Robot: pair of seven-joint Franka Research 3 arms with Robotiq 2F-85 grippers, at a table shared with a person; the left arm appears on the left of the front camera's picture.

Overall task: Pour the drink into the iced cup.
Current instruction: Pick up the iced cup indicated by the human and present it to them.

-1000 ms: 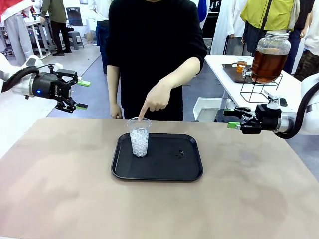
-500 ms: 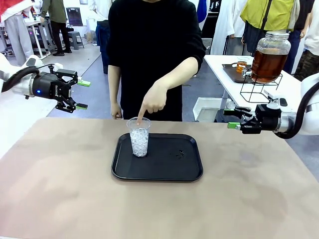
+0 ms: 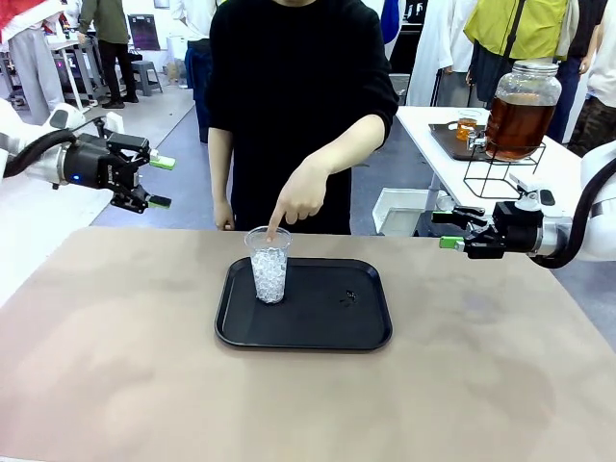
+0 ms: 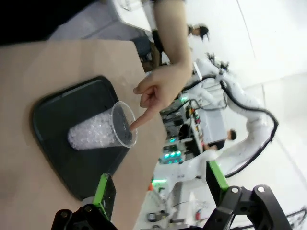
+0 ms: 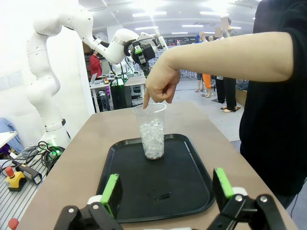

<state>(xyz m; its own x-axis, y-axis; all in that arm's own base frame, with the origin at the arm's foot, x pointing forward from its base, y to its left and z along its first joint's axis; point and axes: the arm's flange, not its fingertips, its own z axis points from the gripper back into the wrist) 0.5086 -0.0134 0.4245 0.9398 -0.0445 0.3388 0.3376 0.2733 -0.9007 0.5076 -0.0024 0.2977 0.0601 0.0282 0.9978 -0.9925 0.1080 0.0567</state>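
Front view, hand (image 3: 304, 195) pointing down into iced cup (image 3: 269, 266), left claw (image 3: 160, 182) wide, right claw (image 3: 447, 229) wide

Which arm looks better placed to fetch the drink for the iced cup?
Probably right. The right claw, open, hovers near the jar of brown drink on the side table; the left claw, also open, sits beyond the iced cup, on the opposite side.
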